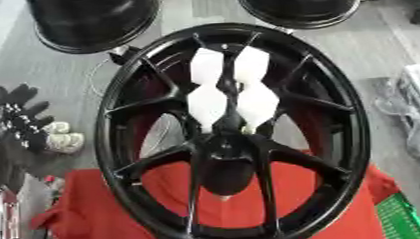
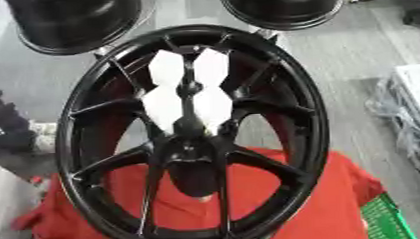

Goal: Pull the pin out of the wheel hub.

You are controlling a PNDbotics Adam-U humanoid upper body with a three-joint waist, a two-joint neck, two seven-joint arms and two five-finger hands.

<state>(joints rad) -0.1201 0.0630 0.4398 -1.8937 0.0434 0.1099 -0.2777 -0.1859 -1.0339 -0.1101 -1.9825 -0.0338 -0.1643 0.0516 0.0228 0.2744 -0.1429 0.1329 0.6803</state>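
Black spoked wheel hub standing upright at centre, lower rim on red cloth. Four white angular pieces clustered above hub centre. Pin not distinguishable. Left hand, black, at left edge: finger state unclear. Right hand unseen.

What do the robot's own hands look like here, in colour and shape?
Only the left hand shows, at the left edge of the left eye view: black, with slim dark fingers and a small silver-grey patch near its base. The right hand is not in view.
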